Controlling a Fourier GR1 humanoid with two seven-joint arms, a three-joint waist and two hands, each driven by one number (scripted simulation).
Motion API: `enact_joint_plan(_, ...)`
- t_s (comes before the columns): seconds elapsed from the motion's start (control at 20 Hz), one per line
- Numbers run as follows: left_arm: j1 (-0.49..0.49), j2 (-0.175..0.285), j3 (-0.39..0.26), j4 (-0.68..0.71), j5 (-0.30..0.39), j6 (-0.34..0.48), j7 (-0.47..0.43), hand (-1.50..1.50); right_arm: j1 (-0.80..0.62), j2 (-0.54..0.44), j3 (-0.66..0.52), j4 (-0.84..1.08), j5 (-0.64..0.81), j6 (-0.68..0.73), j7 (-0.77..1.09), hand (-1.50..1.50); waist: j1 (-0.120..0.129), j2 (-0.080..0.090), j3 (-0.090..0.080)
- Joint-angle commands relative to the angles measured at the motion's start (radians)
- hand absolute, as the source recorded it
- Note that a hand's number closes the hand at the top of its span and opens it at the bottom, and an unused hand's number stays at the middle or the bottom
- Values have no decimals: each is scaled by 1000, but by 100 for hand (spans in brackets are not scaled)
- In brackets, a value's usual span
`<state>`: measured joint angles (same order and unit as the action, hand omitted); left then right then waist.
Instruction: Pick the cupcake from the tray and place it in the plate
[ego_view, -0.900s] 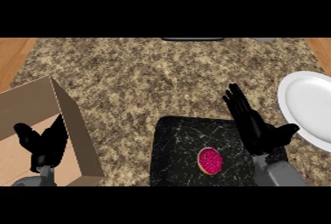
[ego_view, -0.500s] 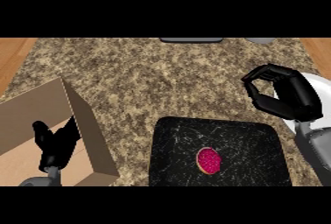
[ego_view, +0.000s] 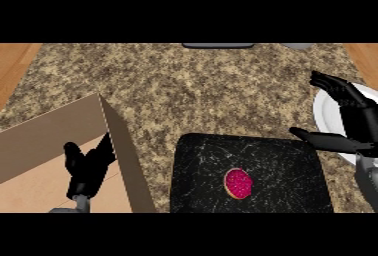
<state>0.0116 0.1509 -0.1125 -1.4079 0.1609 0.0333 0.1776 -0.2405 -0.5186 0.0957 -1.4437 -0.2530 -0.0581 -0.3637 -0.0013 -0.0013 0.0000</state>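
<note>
Moved: our black right hand (ego_view: 359, 129) has uncurled over the round white plate (ego_view: 322, 109), fingers (ego_view: 336, 89) wide.
Cupcake (ego_view: 238, 183): pink-topped, on the black marbled tray (ego_view: 199, 167).
Left hand (ego_view: 87, 169): fingers relaxed, beside brown cardboard box (ego_view: 52, 135).

Speckled counter (ego_view: 192, 90) — a brown box (ego_view: 52, 135), perhaps cardboard, at left.

Speckled granite counter (ego_view: 192, 90), wooden strips (ego_view: 15, 62) beside

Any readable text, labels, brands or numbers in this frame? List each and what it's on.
None: no readable text anywhere. The pink-frosted cupcake, black marbled tray, white round plate, brown cardboard box and speckled granite counter all show plain surfaces.
</note>
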Motion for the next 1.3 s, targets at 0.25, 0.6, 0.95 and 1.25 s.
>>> enact_joint_plan(0.25,-10,-15,28,-13,-21,28,60,0,27,-227,84,-105,160,174,138,-150,-1,0,-2)
enact_joint_plan(0.6,-35,-58,23,-29,-73,65,78,0,-10,-282,206,-340,265,244,441,-150,-1,-1,-1)
enact_joint_plan(0.95,-79,-37,76,3,-56,6,98,0,-9,-167,334,-472,433,243,689,-150,2,1,-1)
enact_joint_plan(1.25,28,-64,68,-42,-82,-8,49,0,82,-86,410,-578,607,237,808,-150,-2,-1,0)
